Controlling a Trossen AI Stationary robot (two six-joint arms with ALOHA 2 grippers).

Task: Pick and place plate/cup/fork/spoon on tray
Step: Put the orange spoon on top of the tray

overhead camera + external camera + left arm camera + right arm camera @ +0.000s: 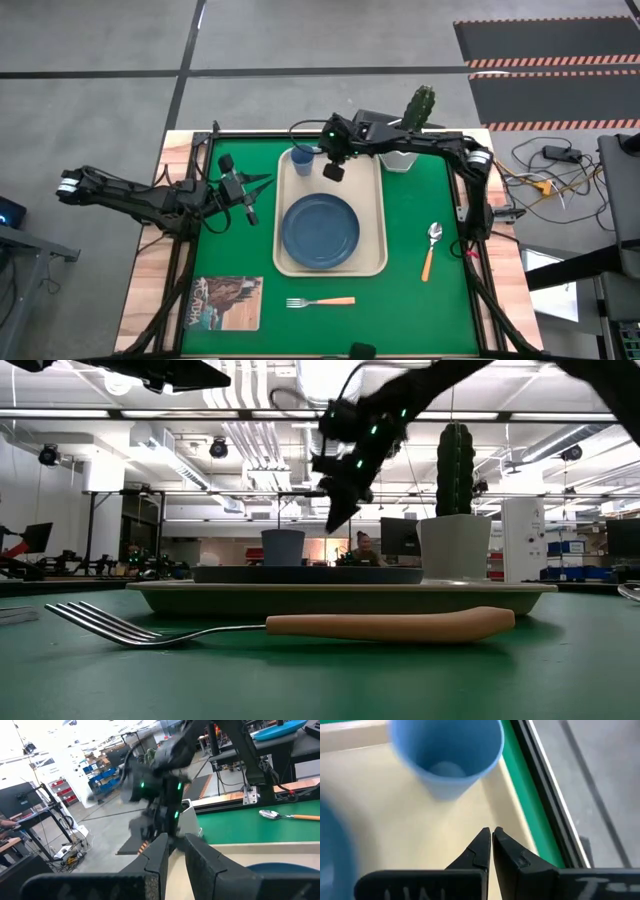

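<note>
The table top [430, 300] was covered in a green mat that looked soft and matt, and its edges [145, 300] were pale bare wood. The tray [372, 262] looked like smooth cream plastic with no shine. The plate [320, 231] and the cup [447, 747] looked smooth and blue — plastic too. The fork [270, 626] had shiny metal tines and a matt tan handle. The spoon [430, 248] had a bright metal bowl. The booklet [225, 303] was printed paper.

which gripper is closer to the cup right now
Right. The right gripper hangs over the tray just beside the cup; the left gripper sits off the tray's left edge, farther away.
</note>
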